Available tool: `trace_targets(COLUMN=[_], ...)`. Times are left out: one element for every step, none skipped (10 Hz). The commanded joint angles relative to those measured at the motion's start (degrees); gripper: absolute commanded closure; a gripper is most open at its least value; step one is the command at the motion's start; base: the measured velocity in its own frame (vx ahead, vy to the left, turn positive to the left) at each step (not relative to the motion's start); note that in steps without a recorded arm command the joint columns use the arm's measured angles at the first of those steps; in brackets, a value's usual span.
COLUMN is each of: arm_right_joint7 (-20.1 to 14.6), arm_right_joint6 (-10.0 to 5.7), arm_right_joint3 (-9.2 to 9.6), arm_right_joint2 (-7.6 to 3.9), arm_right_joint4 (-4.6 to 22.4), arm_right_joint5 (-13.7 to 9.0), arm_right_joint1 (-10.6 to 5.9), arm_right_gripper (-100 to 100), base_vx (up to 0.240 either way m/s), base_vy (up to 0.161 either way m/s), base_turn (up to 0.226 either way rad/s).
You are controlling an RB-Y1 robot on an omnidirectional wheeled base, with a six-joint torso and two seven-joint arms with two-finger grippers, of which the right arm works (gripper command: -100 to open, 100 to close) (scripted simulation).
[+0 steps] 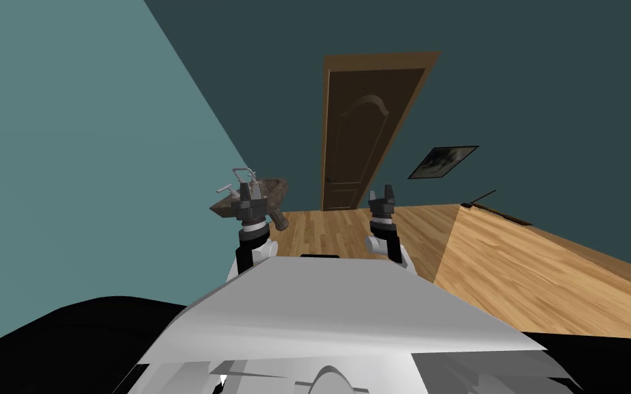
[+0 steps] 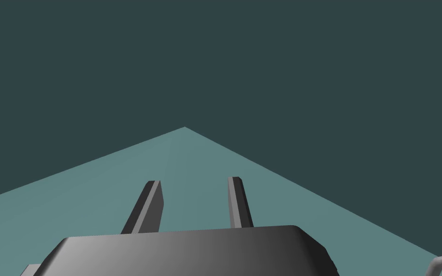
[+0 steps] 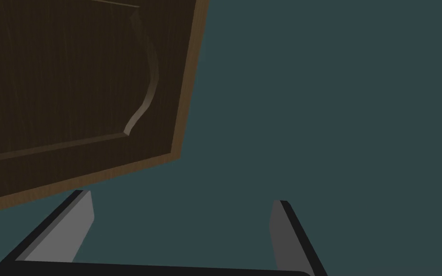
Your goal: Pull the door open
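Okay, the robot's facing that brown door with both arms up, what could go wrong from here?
1. The door is shut and lies well across the wooden floor; grabbing from here would likely fall short.
2. The left gripper appears close to the sink; driving forward might clip it.
3. The open right gripper points at the door's upper panel, not its handle, so it needs re-aiming.

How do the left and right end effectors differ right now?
The left end effector is by the sink, the right end effector nearer the door. The left's fingers stand narrower apart than the right's fingers. Both are open, empty and short of the door.
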Motion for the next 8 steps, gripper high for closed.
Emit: trace_targets(arm_right_joint7=[0.3,0.4,0.5,0.6,0.8,0.9,0.9,1.0], arm_right_joint6=[-0.63,-0.83,-1.03,-1.23,-1.43,-1.64,-1.64,-1.87], arm_right_joint3=[-0.24,-0.59,-0.94,-1.30,-1.65,-2.02,-2.02,-2.41], arm_right_joint2=[-0.04,-0.20,-0.35,-0.51,-0.66,-0.81,-0.81,-0.96], arm_right_joint4=[2.7,4.5,6.0,8.0,9.4,11.1,11.6,13.5], arm_right_joint5=[0.2,0.3,0.4,0.4,0.5,0.6,0.6,0.7], arm_right_joint1=[-0.97,-1.74,-2.50,-3.27,-4.04,-4.85,-4.85,-5.70], arm_right_gripper=[-100,-100,-100,-100,-100,-100,-100,-100], base_vx=[0.087,0.098,0.101,0.092,0.091,0.101,0.060,0.050], base_vy=[-0.004,-0.011,-0.006,-0.001,-0.009,-0.014,-0.011,-0.009], base_turn=[0.051,0.053,0.081,0.075,0.055,0.065,0.023,0.040])
